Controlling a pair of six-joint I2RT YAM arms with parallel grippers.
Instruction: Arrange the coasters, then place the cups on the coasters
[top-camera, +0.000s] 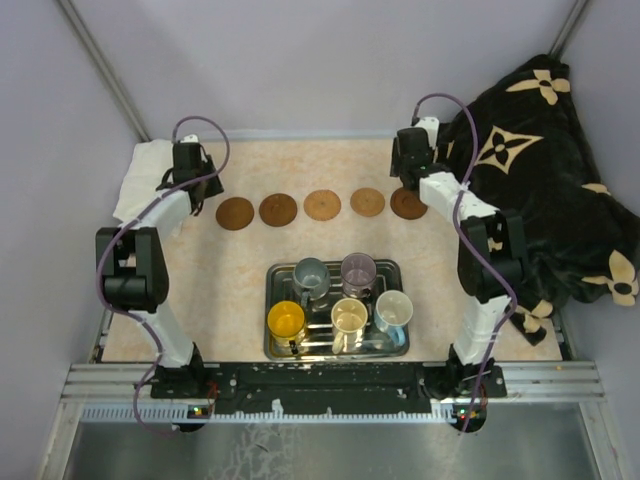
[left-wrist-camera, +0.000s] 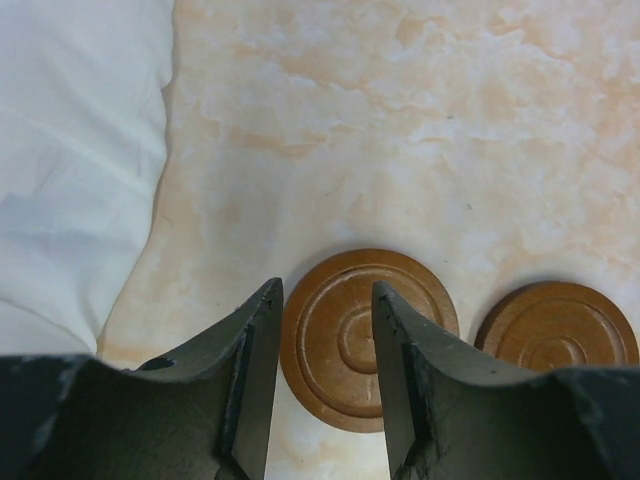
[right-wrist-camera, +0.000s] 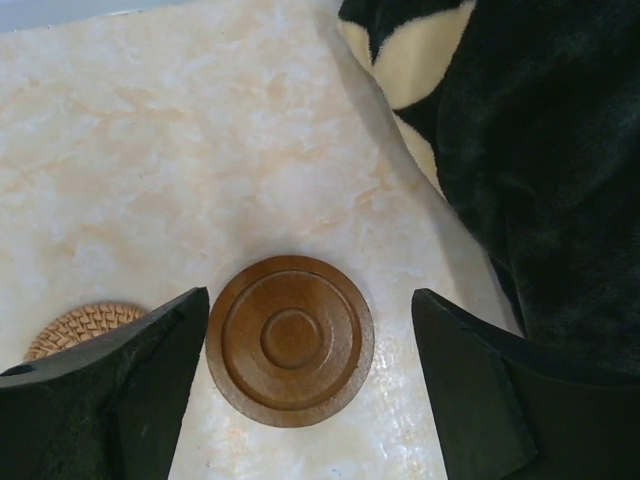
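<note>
left gripper (left-wrist-camera: 326, 290) over leftmost coaster (left-wrist-camera: 340, 350), right gripper (right-wrist-camera: 310, 300) over rightmost coaster (right-wrist-camera: 290, 340); fingers (right-wrist-camera: 150, 380) apart

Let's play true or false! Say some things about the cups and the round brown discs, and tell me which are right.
1. Five coasters lie in a row on the table. True.
2. All the cups sit on coasters. False: they stand in the metal tray.
3. The right gripper is open over the rightmost coaster. True.
4. The left gripper holds a cup. False: it is over the leftmost coaster, holding nothing.
5. The blanket is white. False: it is black with cream flowers.
</note>
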